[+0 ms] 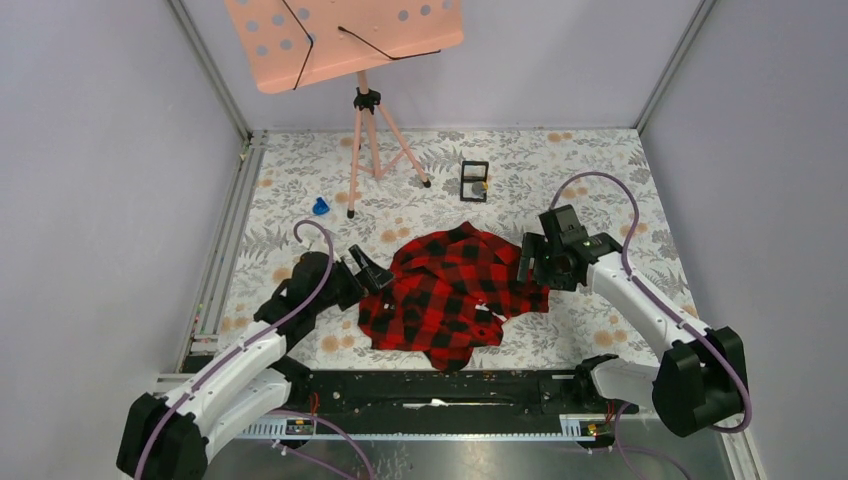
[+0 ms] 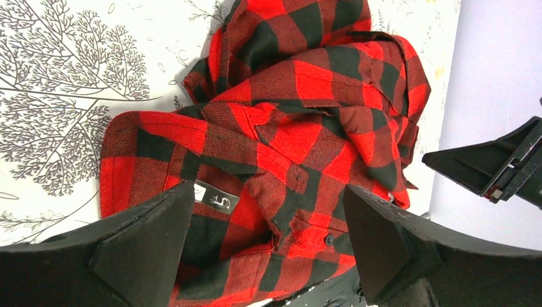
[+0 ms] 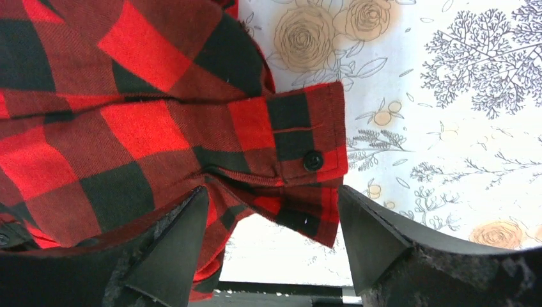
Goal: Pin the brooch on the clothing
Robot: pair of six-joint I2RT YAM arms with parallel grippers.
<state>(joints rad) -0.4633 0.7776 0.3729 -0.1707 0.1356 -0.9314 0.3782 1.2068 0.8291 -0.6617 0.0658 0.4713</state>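
Looking over all three views, I cannot pick out the brooch anywhere. It may be hidden in a fold, or simply too small to tell from above. A few pale specks on the near right part of the flannel shirt could be printing or something else; I won't call them.

The shirt lies bunched in the middle of the tabletop, directly between my two arms. The left claw sits at its left edge, released, fingers spread wide with nothing between them; its wrist view looks down on the collar area and a size label. The right claw sits at the shirt's right edge, also released and holding nothing. Just past its fingertips lies a sleeve cuff with a black button; the sleeve's long axis runs left to right, and the cuff is its right end.

So the cloth is within reach of both arms, and neither is clearly nearer. As I judge it, the next move is to close both claws on the shirt's edges. A small black frame box stands on the far side, closer to the right arm, and a small blue object lies far left.
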